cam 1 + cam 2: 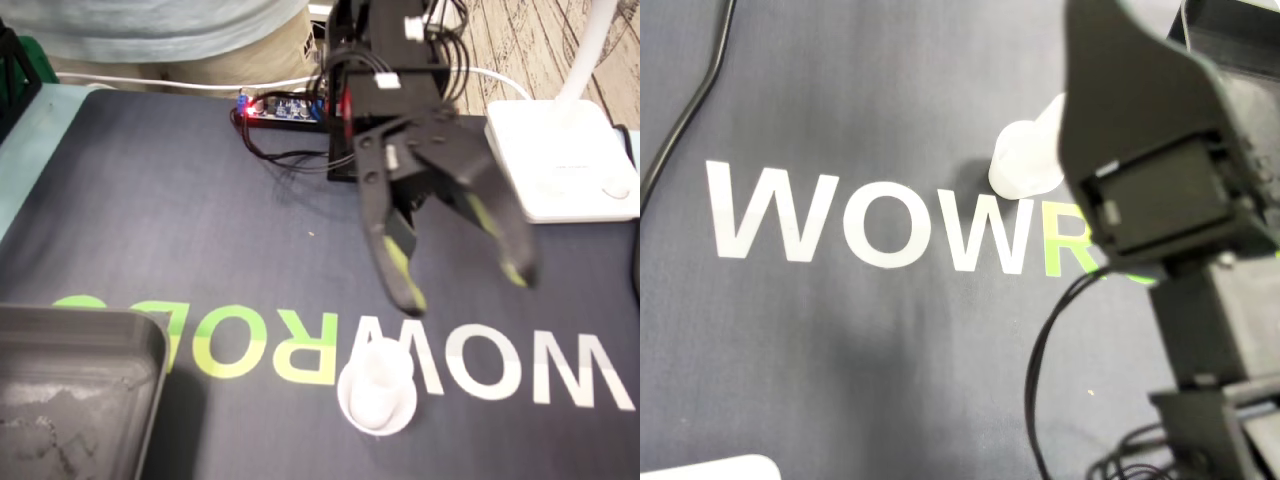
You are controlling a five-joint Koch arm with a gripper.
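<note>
Gripper (465,288) hangs with jaws spread wide, above and apart from a small white cup (377,395) standing on the mat (200,220) lettering near its front edge. Nothing is grasped yet; pickup and a likely transfer to the grey tray (90,320) are left.

fixed view | cup (378,388) on mat (200,230) | hand (465,288) behind cup | tray (70,340) left | lamp base (560,160) right

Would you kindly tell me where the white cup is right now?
In the fixed view the white cup stands bottom centre on the lettering, below the open gripper, right of the tray.
</note>
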